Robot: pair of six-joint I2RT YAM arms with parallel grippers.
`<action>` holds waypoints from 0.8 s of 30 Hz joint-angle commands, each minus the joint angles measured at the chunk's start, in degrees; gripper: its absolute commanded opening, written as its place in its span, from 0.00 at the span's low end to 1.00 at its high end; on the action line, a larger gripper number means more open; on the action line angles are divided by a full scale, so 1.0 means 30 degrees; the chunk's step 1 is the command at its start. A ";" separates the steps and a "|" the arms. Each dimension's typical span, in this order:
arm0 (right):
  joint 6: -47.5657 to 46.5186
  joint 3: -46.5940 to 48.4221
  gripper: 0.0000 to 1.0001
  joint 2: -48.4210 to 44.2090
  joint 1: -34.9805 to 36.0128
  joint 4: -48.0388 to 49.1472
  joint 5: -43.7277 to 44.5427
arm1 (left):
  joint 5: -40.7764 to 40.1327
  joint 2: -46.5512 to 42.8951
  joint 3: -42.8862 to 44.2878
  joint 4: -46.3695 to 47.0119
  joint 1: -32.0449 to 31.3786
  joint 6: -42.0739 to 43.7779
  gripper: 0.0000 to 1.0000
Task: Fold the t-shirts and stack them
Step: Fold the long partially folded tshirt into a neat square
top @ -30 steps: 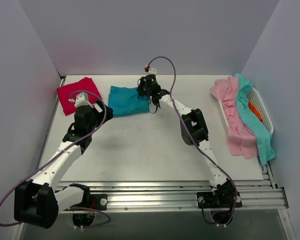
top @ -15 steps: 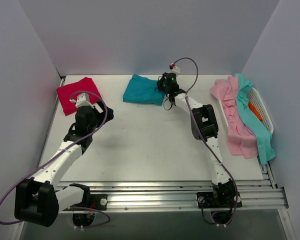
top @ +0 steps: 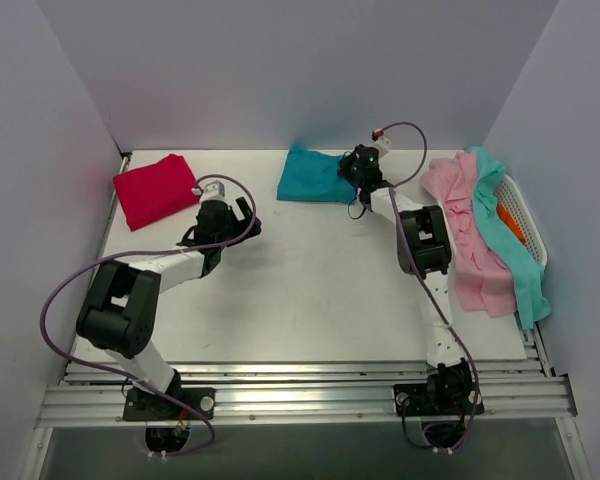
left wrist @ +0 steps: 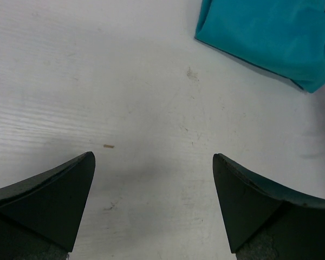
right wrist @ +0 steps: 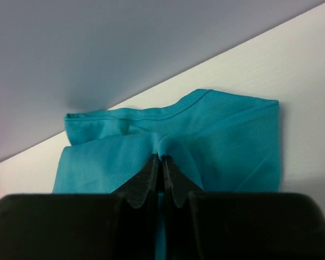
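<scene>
The folded teal t-shirt [top: 315, 176] lies at the back middle of the table; it also shows in the left wrist view [left wrist: 271, 38] and the right wrist view [right wrist: 227, 141]. My right gripper [top: 352, 172] is shut on a pinched fold at the teal shirt's right edge [right wrist: 163, 157]. The folded crimson-red t-shirt [top: 155, 190] lies at the back left. My left gripper [top: 242, 217] is open and empty above bare table [left wrist: 154, 162], between the two shirts. Pale pink [top: 470, 240] and light aqua [top: 515, 250] shirts hang over a basket at the right.
A white basket [top: 525, 215] stands at the right edge with an orange shirt [top: 510, 222] inside. Grey walls close in the back and both sides. A metal rail [top: 310, 390] runs along the near edge.
My right gripper has dragged the teal shirt right and toward the back wall. My left arm has swung in, its gripper moving right to the table's left middle.
</scene>
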 commanded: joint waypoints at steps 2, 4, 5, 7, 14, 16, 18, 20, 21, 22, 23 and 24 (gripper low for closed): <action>-0.0389 -0.0827 0.00 -0.4169 0.0160 0.1774 -0.0941 | -0.0218 0.0455 0.0554 0.2602 -0.0989 0.0241 0.99; -0.1060 -0.0888 0.00 -0.4991 -0.0338 0.1453 -0.0212 | -0.0249 0.0690 0.0525 0.2545 -0.1019 0.0241 0.99; -0.1498 -0.0830 0.00 -0.5080 -0.0426 0.1104 0.1735 | -0.0278 0.0749 0.0583 0.2457 -0.1019 0.0299 0.99; -0.2700 -0.0188 0.00 -0.4528 -0.0777 0.0925 0.3242 | -0.0249 0.0662 0.0525 0.2310 -0.1048 0.0329 0.99; -0.2880 0.5672 0.00 0.1561 -0.1686 -0.2352 0.5414 | -0.0630 -0.0421 0.0437 0.1550 -0.1429 0.0738 0.99; -0.2588 0.5762 0.00 0.2123 -0.1686 -0.2212 0.6033 | -0.0805 -0.0627 0.0466 0.1344 -0.1516 0.0885 0.99; -0.2557 0.6607 0.00 0.3290 -0.1716 -0.2268 0.5247 | -0.0835 -0.0861 0.0495 0.1022 -0.1575 0.0944 0.99; -0.2441 0.7080 0.25 0.3881 -0.1774 -0.1777 0.4455 | -0.0952 -0.1066 0.0437 0.0904 -0.1634 0.0944 0.99; -0.2266 0.6965 0.49 0.4174 -0.1804 -0.1452 0.4044 | -0.1010 -0.1299 0.0321 0.0904 -0.1750 0.0944 0.99; -0.2177 0.6876 0.99 0.4264 -0.1833 -0.1071 0.2967 | -0.1127 -0.1360 0.0290 0.0933 -0.1780 0.0973 0.99; -0.2089 0.6731 1.00 0.4323 -0.1862 -0.0459 0.2463 | -0.1273 -0.1302 0.0261 0.0962 -0.1839 0.1002 0.99; -0.2060 0.6671 1.00 0.4294 -0.1862 -0.0162 0.1849 | -0.1303 -0.1215 0.0348 0.0846 -0.1868 0.0974 0.99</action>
